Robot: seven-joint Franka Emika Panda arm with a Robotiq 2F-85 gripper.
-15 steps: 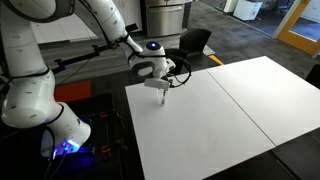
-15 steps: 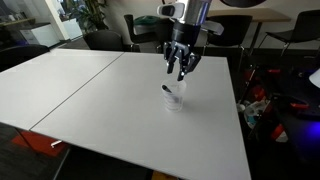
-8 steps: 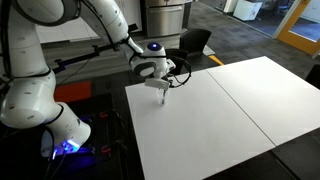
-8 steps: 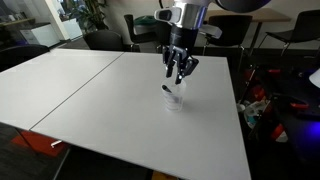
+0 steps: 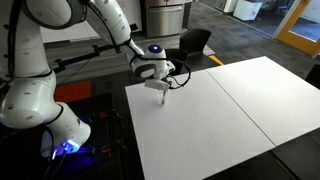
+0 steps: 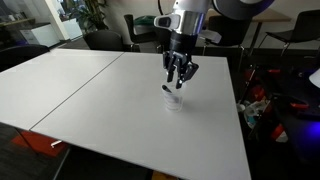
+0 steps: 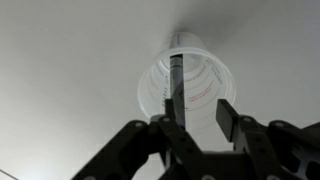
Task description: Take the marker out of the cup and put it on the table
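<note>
Though the cup (image 7: 203, 76) is translucent, the marker (image 7: 173, 80) is dark.

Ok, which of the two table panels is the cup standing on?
The panel beside the robot's base: the cup stands on it under the gripper, well away from the seam.
</note>
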